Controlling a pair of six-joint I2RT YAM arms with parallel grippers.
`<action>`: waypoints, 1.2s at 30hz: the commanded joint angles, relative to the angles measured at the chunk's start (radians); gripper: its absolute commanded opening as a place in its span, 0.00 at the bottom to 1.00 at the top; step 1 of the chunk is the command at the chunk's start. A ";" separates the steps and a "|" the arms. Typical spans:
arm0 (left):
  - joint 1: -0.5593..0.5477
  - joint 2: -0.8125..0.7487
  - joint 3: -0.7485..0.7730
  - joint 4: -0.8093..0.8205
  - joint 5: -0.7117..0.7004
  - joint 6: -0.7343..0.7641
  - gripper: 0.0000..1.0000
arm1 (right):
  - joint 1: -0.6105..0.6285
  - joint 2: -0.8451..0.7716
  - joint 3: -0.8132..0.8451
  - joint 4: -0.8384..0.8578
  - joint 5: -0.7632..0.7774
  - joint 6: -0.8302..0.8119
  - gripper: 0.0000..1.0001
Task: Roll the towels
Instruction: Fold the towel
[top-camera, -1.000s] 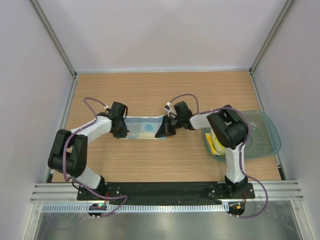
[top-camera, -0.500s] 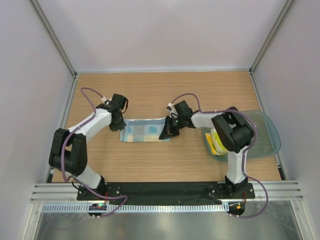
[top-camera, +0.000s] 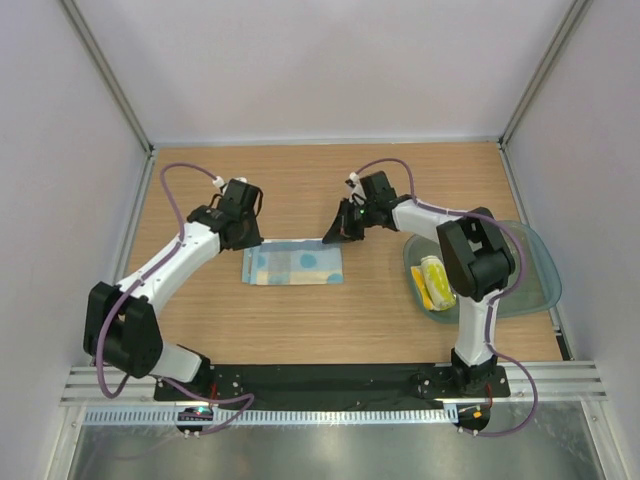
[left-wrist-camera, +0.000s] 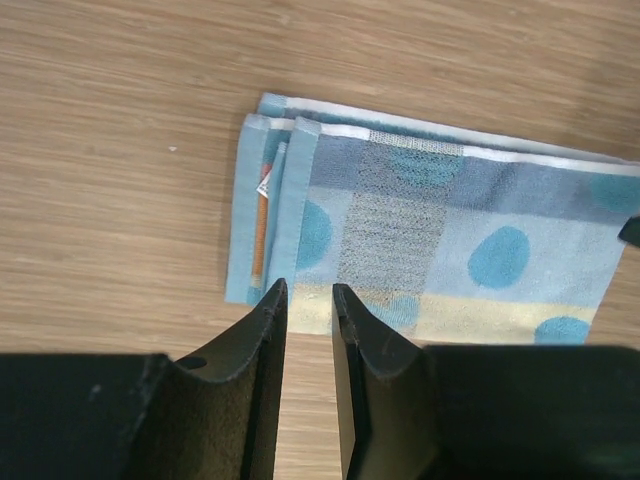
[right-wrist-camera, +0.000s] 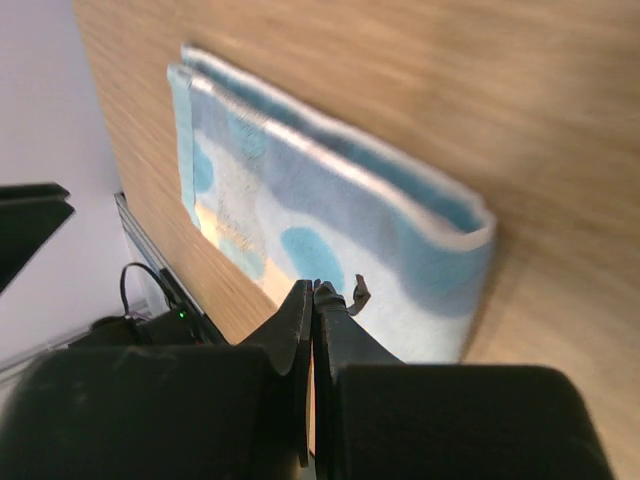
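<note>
The light blue spotted towel (top-camera: 293, 265) lies folded flat in a long strip on the wooden table, with stacked edges at its left end. It also shows in the left wrist view (left-wrist-camera: 440, 230) and in the right wrist view (right-wrist-camera: 330, 210). My left gripper (top-camera: 248, 234) (left-wrist-camera: 310, 288) hangs just above the towel's far left end, its jaws a little apart and empty. My right gripper (top-camera: 336, 230) (right-wrist-camera: 314, 285) is above the towel's far right corner, shut and empty. The yellow towel (top-camera: 435, 283) lies bunched in the tub.
The clear bluish plastic tub (top-camera: 525, 275) stands at the right edge of the table, beside the right arm. Grey walls close in the table on the left, back and right. The black base rail runs along the near edge.
Both grippers have let go of the blue towel's ends and drawn up and toward the back. The towel now lies folded flat, a little nearer the front.
</note>
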 joint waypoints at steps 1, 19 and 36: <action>0.001 0.054 -0.004 0.073 0.051 0.019 0.25 | -0.056 0.089 -0.011 0.123 -0.085 0.055 0.01; 0.007 0.409 0.130 0.090 -0.093 0.091 0.18 | -0.097 0.013 -0.335 0.191 0.023 0.014 0.01; -0.096 0.009 0.389 -0.107 -0.168 0.174 0.48 | -0.001 -0.388 -0.020 -0.283 0.302 -0.164 0.52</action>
